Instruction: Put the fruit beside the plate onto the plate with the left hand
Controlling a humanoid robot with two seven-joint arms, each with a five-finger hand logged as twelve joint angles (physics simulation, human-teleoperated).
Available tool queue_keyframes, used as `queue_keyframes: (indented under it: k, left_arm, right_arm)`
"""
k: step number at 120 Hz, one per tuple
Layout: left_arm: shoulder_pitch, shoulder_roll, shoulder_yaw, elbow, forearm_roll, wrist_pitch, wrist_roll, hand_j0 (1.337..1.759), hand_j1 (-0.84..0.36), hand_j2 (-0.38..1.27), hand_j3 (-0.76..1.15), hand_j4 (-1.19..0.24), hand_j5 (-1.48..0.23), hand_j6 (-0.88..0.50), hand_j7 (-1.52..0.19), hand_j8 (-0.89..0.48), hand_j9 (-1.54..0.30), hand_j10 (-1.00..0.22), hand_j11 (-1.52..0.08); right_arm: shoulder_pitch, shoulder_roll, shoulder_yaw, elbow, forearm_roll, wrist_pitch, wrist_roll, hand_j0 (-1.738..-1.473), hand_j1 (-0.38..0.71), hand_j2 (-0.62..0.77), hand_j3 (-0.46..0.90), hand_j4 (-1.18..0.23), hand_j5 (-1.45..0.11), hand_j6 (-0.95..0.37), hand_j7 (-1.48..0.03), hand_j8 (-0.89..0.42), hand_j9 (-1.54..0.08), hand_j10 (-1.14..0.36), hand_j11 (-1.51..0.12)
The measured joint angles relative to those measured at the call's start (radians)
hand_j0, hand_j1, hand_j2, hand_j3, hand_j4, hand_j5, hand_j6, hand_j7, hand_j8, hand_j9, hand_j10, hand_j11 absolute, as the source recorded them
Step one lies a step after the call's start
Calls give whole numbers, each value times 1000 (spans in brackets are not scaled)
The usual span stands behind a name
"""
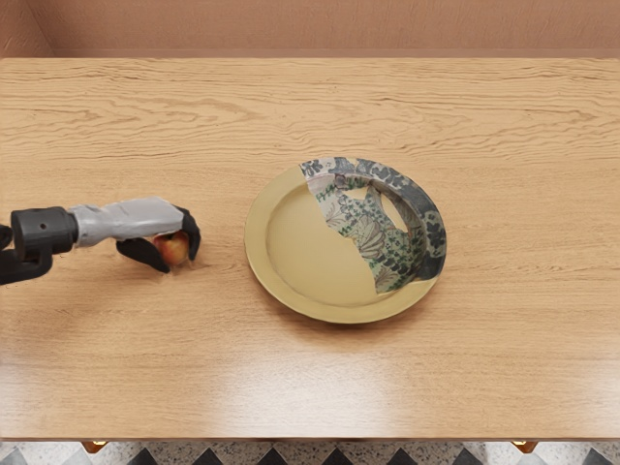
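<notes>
We find the left hand [155, 235] at the left side of the wooden surface [387, 116], its arm entering from the left edge. The dark fingers [192, 232] are curled around the fruit [175, 249], closing over its top and right side, with one digit lying along its near left.

The fruit sits to the left of the plate [291, 242], apart from the rim and not on it. Only bare wood lies between the hand and the plate. The plate is round and olive-yellow. Its right portion carries a grey-green leaf pattern with a jagged boundary.

Behind the surface runs a brown wall [320, 24]. Below the near edge we see a thin strip of checkered floor [291, 455].

The hand covers much of the fruit. We see only a reddish patch with some yellow and cannot name its kind. We cannot tell whether the fruit rests on the surface or is raised just off it. The arm is cut off at the left edge.
</notes>
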Motion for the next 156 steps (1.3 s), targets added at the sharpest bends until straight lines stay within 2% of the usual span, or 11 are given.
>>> queue_keyframes:
  k: [20, 62, 73, 88, 97, 106, 108, 115, 135, 150, 156]
  left_arm:
    - [-50, 1, 1, -12, -51, -3, 0, 1615, -274, 274, -38, -701, -925, -539, -930, -385, -952, -536, -967]
    - [-242, -2, 0, -155, -252, -28, 0, 1646, -244, 245, -7, -710, -959, -559, -952, -396, -971, -531, -982]
    - [-293, -65, 1, -176, -267, -49, 1, 1648, -231, 241, -5, -707, -965, -567, -955, -400, -970, -529, -977]
    - [-328, -154, 12, -184, -268, -74, 1, 1651, -246, 258, -3, -700, -967, -554, -960, -386, -967, -524, -968]
    - [-326, -207, 46, -164, -267, -81, 1, 1652, -262, 281, -2, -693, -968, -542, -960, -371, -963, -511, -962]
    - [-323, -246, 72, -130, -267, -84, 1, 1652, -227, 208, -1, -672, -961, -547, -951, -380, -946, -516, -943]
    - [-323, -251, 77, -122, -268, -85, 1, 1653, -242, 245, -1, -660, -954, -552, -942, -390, -937, -513, -930]
    - [-322, -262, 90, -97, -281, -85, 1, 1653, -187, 185, -1, -602, -869, -530, -859, -394, -856, -505, -844]
    - [-314, -268, 100, -63, -405, -83, 1, 1656, 82, 94, 0, -295, -421, -264, -416, -204, -415, -252, -409]
    - [-309, -261, 99, -12, -557, -81, 1, 1657, 194, 54, 0, -172, -241, -155, -239, -122, -238, -148, -235]
    - [-281, -258, 93, 11, -625, -81, 1, 1657, 222, 44, 0, -140, -195, -127, -193, -101, -192, -121, -190]
  right_arm:
    - [0, 0, 0, 0, 0, 0, 0, -1658, -349, 0, 0, 0, 0, 0, 0, 0, 0, 0, 0]
    - [0, 0, 0, 0, 0, 0, 0, -1658, -349, 0, 0, 0, 0, -1, 0, 0, 0, 0, 0]
    - [0, 0, 0, 0, 0, 0, 0, -1658, -349, 0, 0, 0, 0, 0, 0, 0, 0, 0, 0]
    - [0, 0, 0, 0, 0, 0, 0, -1658, -349, 0, 0, 0, 0, 0, 0, 0, 0, 0, 0]
    - [0, 0, 0, 0, 0, -1, 0, -1658, -349, 0, 0, 0, 0, -1, 0, 0, 0, 0, 0]
    - [0, 0, 0, 0, 0, -1, 0, -1658, -349, 0, 0, 0, 0, 0, 0, 0, 0, 0, 0]
    - [0, 0, 0, 0, 0, -1, 0, -1658, -349, 0, 0, 0, 0, -1, 0, 0, 0, 0, 0]
    - [0, 0, 0, 0, 0, 0, 0, -1658, -349, 0, 0, 0, 0, -1, 0, 0, 0, 0, 0]
    - [0, 0, 0, 0, 0, 0, 0, -1658, -349, 0, 0, 0, 0, 0, 0, 0, 0, 0, 0]
    - [0, 0, 0, 0, 0, -1, 0, -1658, -349, 0, 0, 0, 0, 0, 0, 0, 0, 0, 0]
    - [0, 0, 0, 0, 0, -1, 0, -1658, -349, 0, 0, 0, 0, 0, 0, 0, 0, 0, 0]
